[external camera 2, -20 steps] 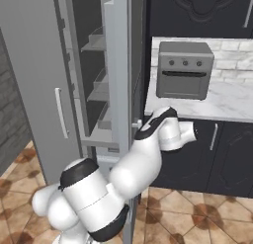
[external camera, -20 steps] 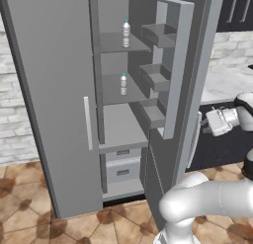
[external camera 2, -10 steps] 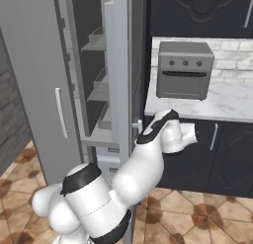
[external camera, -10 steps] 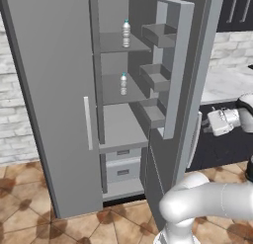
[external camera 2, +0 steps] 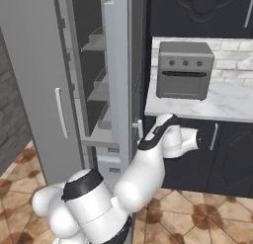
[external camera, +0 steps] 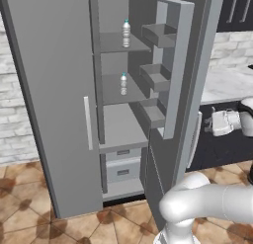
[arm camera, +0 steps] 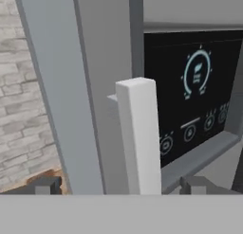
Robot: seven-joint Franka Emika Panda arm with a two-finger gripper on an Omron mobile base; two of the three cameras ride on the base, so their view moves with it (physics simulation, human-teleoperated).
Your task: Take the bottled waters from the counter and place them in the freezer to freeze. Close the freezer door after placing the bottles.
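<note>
Kitchen: the freezer [external camera: 123,95] stood open beside the marble surface [external camera 2: 222,102], both bottled waters [external camera: 126,33] on its upper shelves, one above the other. Half a second before, our tool [arm camera: 123,184] was narrower about the freezer door [external camera 2: 136,65] handle [arm camera: 139,138]; now its fingers stood wide apart either side (released, we judged). The door remained open, so closing it was left.

grey freezer shelves [external camera: 118,92], one bottled water [external camera: 126,33] upright on upper, another [external camera: 123,84] below
</note>
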